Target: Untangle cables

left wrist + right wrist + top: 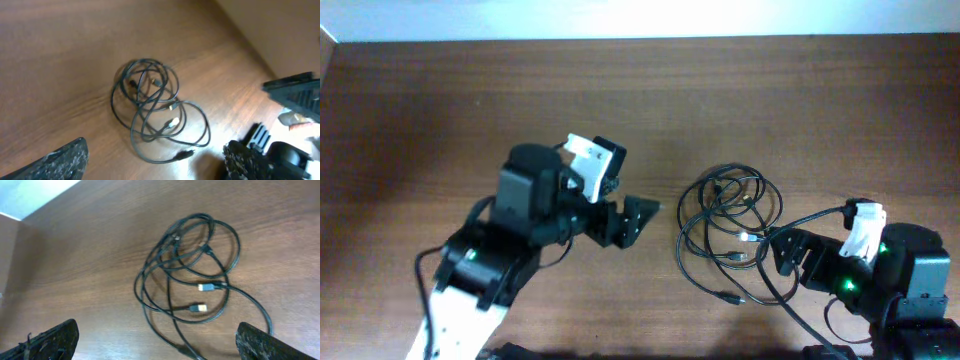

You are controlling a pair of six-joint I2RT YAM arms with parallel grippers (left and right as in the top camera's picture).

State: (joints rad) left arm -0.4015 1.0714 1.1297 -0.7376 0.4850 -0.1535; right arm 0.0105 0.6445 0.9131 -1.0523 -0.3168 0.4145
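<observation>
Cables [720,197] lie in a loose tangle on the right half of the wooden worktop [440,100], with both sets of jaws released.
The left gripper [636,214] hovers near the worktop's middle, jaws spread wide and holding nothing, a little apart from the tangle. To its right the thin black loops overlap flat, with several small metal-tipped plugs showing among them. The right gripper [788,256] sits at the tangle's right side near the front edge, jaws wide apart and empty, and one strand runs down between its fingers [52,340].

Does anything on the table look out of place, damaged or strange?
Only the cables: they lie in one tangled heap on the table, with loops crossing each other. No damage is visible.
</observation>
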